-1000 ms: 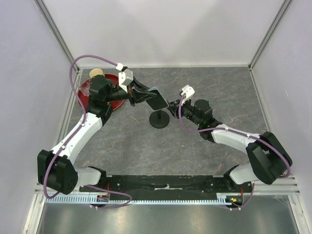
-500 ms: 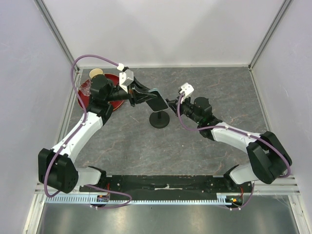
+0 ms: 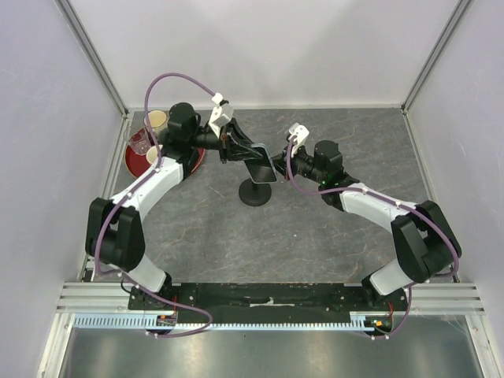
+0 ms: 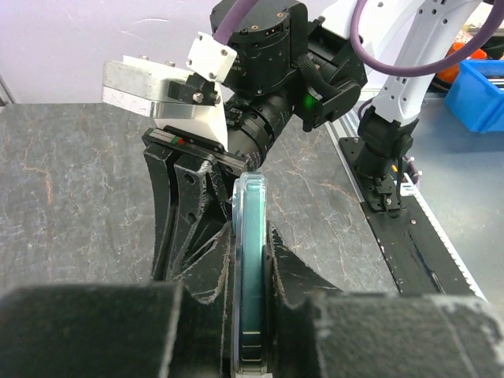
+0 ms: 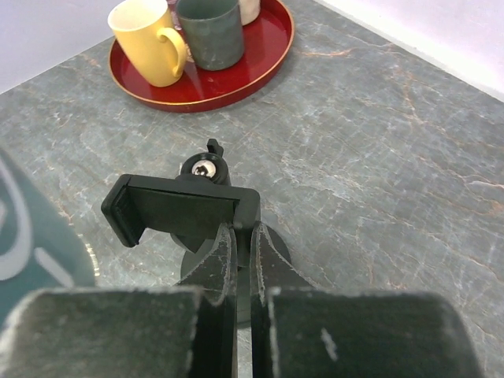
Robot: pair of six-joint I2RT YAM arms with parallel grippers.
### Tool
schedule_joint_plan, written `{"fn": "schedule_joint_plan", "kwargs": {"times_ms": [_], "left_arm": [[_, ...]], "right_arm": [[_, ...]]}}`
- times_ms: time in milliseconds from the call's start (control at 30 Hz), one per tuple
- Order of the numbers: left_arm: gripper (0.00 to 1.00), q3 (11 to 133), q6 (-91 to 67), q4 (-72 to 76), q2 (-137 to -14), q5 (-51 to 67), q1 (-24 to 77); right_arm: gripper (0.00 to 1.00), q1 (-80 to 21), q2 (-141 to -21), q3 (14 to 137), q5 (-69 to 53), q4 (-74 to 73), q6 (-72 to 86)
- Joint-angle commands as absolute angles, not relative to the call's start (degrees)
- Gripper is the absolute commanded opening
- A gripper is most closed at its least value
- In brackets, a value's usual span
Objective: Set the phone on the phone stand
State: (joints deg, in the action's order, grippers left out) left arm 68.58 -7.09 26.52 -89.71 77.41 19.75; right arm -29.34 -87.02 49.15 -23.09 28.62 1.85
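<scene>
Two black two-finger claws are seen close together over the grey marbled table (image 3: 236, 244) as a thin, flat, dark rectangular phone (image 4: 250, 201) is offered to a small black phone stand (image 5: 177, 209) with a round disc base and a clamp bracket on top. The phone is carried clear of the table, edge-on to the left wrist camera. It is pinched in the left gripper (image 4: 250, 246), whose fingers are clamped on its two flat faces, probably so that a free edge can be slid into the bracket. The right gripper (image 5: 243, 236) is shown with its fingers pressed together on the jaw at one end of the bracket, apparently so that the light stand is steadied and the clamp is held facing the phone. In the top view the phone is held just above and beside the stand's head, with the disc base standing on the table below; whether phone and bracket are touching cannot be told. Only one corner of the phone is caught by the right wrist camera, the stem is hidden behind bracket and fingers, and the screen side cannot be made out. A round red tray (image 5: 244, 83) bearing a yellow mug (image 5: 146, 43) and a grey-green mug (image 5: 209, 31) is set well apart, at the far left.
</scene>
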Motion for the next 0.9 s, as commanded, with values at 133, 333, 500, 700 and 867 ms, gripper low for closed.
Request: {"fn": "schedule_joint_plan", "kwargs": {"times_ms": [133,333,500,700,867], "left_arm": [[0.02,76.0,-14.9,40.5,-97.4,82.8,22.1],[0.02,75.8,-16.6,49.8,-101.9,83.1,21.4],[0.02,76.8,-12.2,45.6,-102.9,82.6,20.4],[0.02,72.6,5.6,27.2,-97.6,73.3,19.5],[0.02,69.3,9.3,20.4,-93.7,64.4,19.3]], "right_arm": [[0.00,-28.3,-90.4,53.5,-37.4,24.3,2.9],[0.00,-27.6,-91.6,54.7,-39.7,23.4,3.0],[0.00,-27.6,-91.8,54.4,-38.9,23.1,2.6],[0.00,-27.6,-91.1,52.7,-34.9,26.4,4.5],[0.00,-27.8,-89.4,49.6,-28.4,30.3,6.4]]}}
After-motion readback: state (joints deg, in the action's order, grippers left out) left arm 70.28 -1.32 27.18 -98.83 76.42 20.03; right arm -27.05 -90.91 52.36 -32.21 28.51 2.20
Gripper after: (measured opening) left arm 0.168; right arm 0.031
